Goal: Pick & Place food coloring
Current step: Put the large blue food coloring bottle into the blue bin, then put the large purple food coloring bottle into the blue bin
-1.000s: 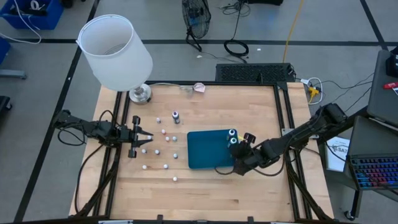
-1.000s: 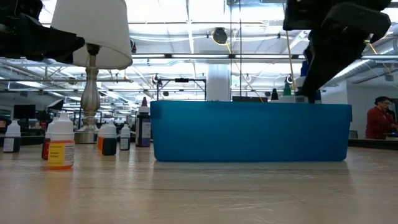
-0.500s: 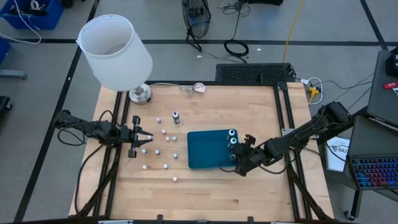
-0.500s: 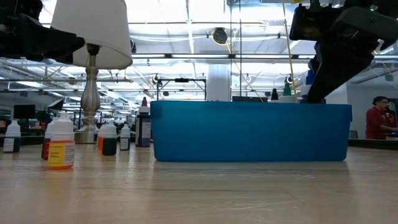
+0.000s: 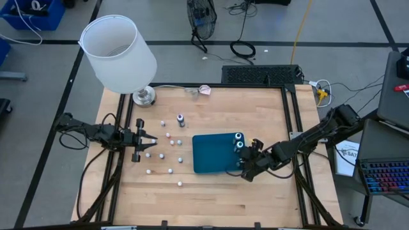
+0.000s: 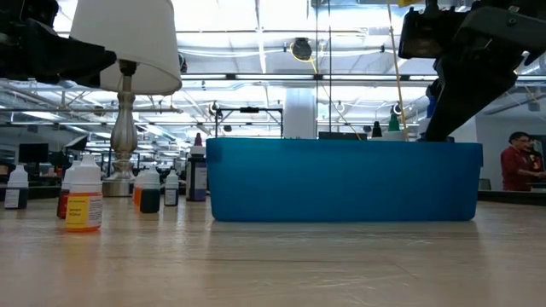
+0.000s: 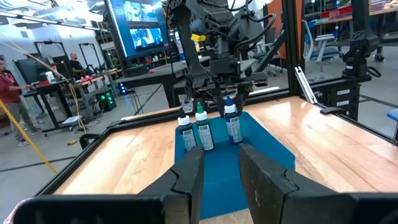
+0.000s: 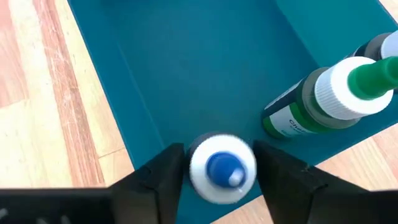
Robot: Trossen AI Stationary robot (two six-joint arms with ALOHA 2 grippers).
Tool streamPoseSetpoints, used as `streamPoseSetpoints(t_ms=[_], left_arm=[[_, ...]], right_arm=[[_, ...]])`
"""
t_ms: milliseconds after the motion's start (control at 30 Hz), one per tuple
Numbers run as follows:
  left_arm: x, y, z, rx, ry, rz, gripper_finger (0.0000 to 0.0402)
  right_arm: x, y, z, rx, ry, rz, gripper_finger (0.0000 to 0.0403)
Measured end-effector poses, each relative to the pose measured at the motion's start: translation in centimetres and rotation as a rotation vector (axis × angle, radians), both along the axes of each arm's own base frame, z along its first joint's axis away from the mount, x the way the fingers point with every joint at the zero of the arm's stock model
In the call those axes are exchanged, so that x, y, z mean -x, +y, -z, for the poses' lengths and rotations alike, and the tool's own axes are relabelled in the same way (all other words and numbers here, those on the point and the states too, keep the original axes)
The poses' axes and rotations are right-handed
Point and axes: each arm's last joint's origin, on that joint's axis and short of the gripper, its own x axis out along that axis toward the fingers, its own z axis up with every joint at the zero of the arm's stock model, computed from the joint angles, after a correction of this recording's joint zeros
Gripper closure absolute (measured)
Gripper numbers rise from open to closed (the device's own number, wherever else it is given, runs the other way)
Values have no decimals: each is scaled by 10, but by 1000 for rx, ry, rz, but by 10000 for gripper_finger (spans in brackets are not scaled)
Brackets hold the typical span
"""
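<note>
**A:** How far along is the sorting?

**B:** About a quarter, I'd judge. Three bottles of food coloring stand upright near one end of the blue tray point(image 5: 208, 156): a green-capped one point(image 8: 329, 99), one beside it point(image 7: 184, 130), and a blue-capped one point(image 8: 222, 169).

**A:** Is the blue one held?

**B:** The right pincer point(image 5: 245, 169) hangs straight over it, with a finger on each side of the cap. The jaws stand a little wider than the bottle, and a sliver of tray shows on at least one side. I'd call it parted and not gripping. Whether one pad brushes the cap I can't tell from this angle. The bottle seems to rest on the tray floor, close to the near wall.

**A:** And the other arm?

**B:** The left pincer point(image 7: 221, 152) waits at the table's left edge, pointing toward the tray. Its fingers are a narrow gap apart with nothing between them.

**A:** What's left?

**B:** Plenty. One dark bottle point(image 5: 181, 119) stands on the table point(image 5: 255, 108) between the lamp base and the tray. About ten small whitish pieces point(image 5: 160, 154) are scattered between the left pincer and the tray. All of them are outside the tray, so most of the work is not yet done.
</note>
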Motion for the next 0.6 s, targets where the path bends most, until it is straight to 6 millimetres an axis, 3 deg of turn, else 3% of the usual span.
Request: streamPoseSetpoints(t_ms=[233, 600], left_arm=[[0, 0, 0, 0, 0, 0, 295], [0, 0, 0, 0, 0, 0, 295]], right_arm=[[3, -3, -6, -5, -9, 7, 179], [9, -19, -45, 12, -217, -23, 190]])
